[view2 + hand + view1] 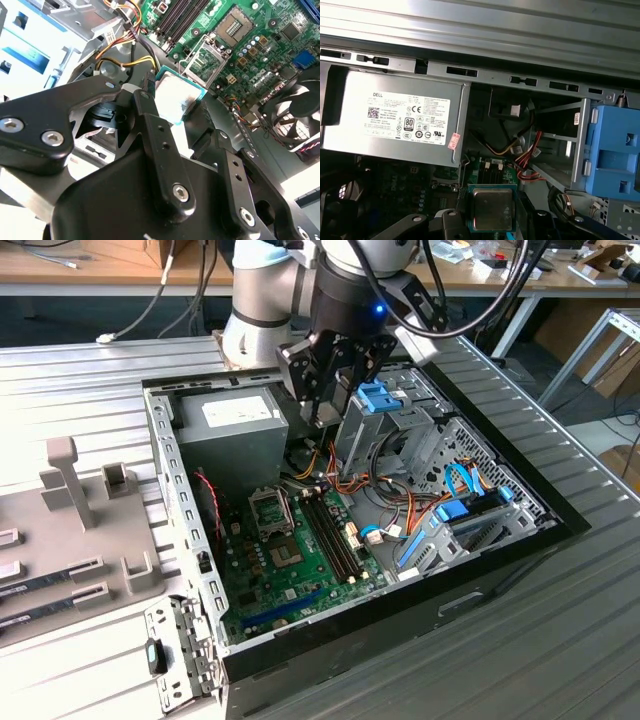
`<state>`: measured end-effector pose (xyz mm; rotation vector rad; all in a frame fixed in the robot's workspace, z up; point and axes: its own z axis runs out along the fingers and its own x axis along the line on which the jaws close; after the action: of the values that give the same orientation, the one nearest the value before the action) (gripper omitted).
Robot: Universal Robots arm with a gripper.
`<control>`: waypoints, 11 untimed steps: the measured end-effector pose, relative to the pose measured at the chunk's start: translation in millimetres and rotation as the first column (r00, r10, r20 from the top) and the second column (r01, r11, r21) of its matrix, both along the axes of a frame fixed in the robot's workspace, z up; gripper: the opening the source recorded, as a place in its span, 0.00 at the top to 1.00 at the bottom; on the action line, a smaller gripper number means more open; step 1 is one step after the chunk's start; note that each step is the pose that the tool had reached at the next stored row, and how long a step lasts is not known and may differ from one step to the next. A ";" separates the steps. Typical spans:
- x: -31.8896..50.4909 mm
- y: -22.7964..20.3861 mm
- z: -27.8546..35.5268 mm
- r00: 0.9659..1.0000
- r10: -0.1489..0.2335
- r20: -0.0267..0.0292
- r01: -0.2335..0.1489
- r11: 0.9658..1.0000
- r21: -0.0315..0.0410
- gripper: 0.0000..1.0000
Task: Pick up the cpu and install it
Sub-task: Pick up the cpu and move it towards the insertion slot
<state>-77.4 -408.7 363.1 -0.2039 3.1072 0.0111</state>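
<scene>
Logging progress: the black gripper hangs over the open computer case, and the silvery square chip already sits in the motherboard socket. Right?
Not seated. The silvery-grey square cpu is clamped in the black gripper over the open case; the second wrist view shows it, with the motherboard socket empty.

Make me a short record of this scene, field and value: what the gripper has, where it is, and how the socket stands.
gripper: shut on the cpu, above the open computer case
cpu: held between the fingers, clear of the board
socket: on the motherboard, cpu not yet seated
power supply: in the case's corner, near the gripper
</scene>
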 end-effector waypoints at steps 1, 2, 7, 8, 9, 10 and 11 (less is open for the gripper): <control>1.0 0.0 -0.4 1.000 0.000 0.000 0.000 1.000 0.000 0.53; 1.8 -0.1 -0.6 1.000 0.000 0.000 0.000 1.000 0.000 0.53; 6.0 -0.2 -1.8 1.000 0.000 0.000 0.000 1.000 -0.001 0.53; 7.0 -0.2 -2.1 1.000 0.000 0.000 0.000 1.000 -0.001 0.53; 7.7 -0.3 -2.4 1.000 0.000 0.000 0.000 1.000 -0.001 0.53; 8.8 -0.3 -2.7 1.000 0.000 0.000 0.000 1.000 -0.001 0.53; 10.0 -0.4 -3.1 1.000 0.000 0.000 0.000 1.000 -0.002 0.53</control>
<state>-67.4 -409.1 360.0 -0.2039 3.1072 0.0087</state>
